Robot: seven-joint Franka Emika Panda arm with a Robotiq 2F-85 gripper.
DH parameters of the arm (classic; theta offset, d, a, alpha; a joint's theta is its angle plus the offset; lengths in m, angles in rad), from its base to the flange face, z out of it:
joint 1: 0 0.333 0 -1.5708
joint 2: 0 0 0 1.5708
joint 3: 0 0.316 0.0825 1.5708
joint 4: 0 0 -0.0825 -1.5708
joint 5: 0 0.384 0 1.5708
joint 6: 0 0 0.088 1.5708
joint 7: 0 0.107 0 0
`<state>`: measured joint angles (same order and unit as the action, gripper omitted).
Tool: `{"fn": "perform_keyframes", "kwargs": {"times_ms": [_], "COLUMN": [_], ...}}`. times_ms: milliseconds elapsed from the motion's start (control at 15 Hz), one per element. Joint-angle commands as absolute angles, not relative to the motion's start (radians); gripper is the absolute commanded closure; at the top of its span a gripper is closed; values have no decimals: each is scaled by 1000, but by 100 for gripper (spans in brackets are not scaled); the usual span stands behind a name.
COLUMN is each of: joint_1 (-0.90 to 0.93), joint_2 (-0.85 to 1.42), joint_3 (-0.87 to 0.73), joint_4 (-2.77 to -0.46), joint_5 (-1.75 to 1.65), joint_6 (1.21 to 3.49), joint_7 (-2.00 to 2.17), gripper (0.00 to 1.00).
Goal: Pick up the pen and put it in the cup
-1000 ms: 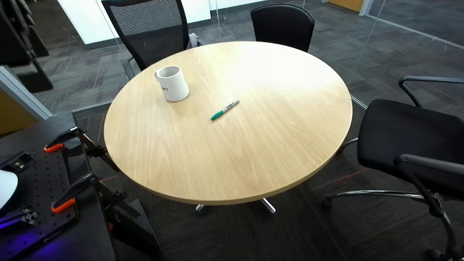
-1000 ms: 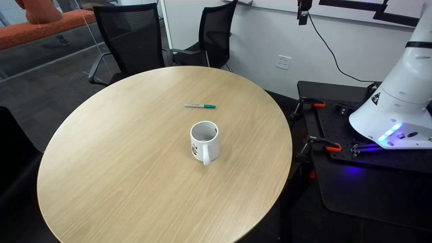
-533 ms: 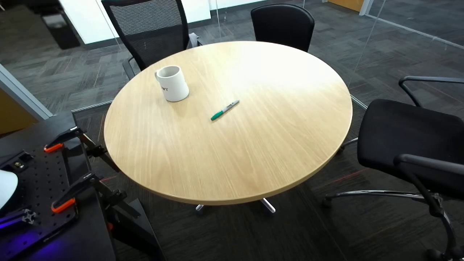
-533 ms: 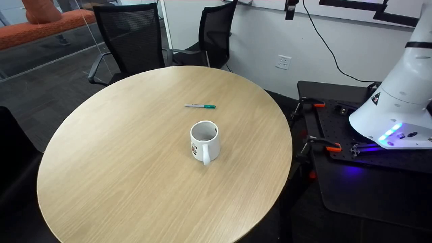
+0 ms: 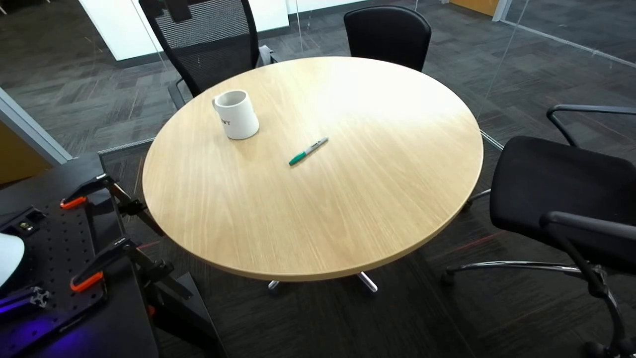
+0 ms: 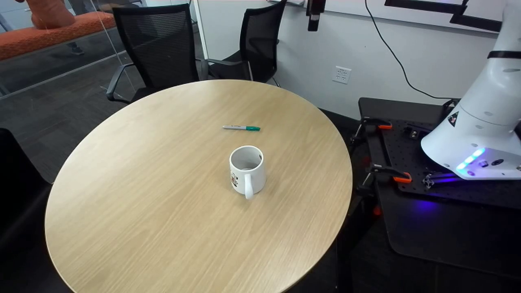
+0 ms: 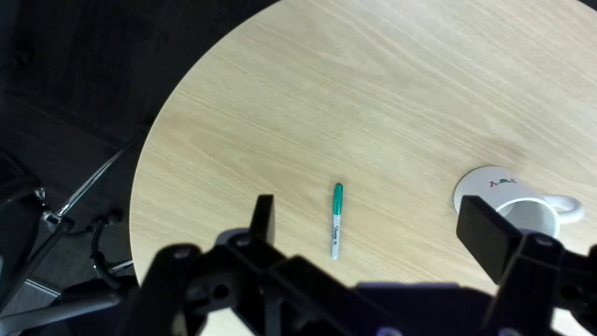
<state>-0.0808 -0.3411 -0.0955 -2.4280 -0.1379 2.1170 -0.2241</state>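
In the wrist view the gripper (image 7: pixel 366 219) is spread wide and holds nothing, likely so the pen (image 7: pixel 336 221) can fit inside. The pen lies on the table (image 7: pixel 382 107), below the middle. At lower right the cup (image 7: pixel 503 192) stands mouth up, probably to take it.

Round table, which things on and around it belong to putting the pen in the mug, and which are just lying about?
For the job: pen, mug, open gripper.
Just around: table (merely supporting pen and mug), chairs, wall outlet, clamps.
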Motion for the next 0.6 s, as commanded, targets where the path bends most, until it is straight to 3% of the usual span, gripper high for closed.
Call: {"fn": "perform_keyframes", "kwargs": {"times_ms": [0, 533], "joint_1": [-65, -52], "joint_2": [-194, 49], "joint_3": [-76, -55], "joint_4": [-2338, -2259], "joint_5": [-151, -135], "joint_6": [2174, 2352], "joint_7": [-186, -202], "gripper": [0, 0]}}
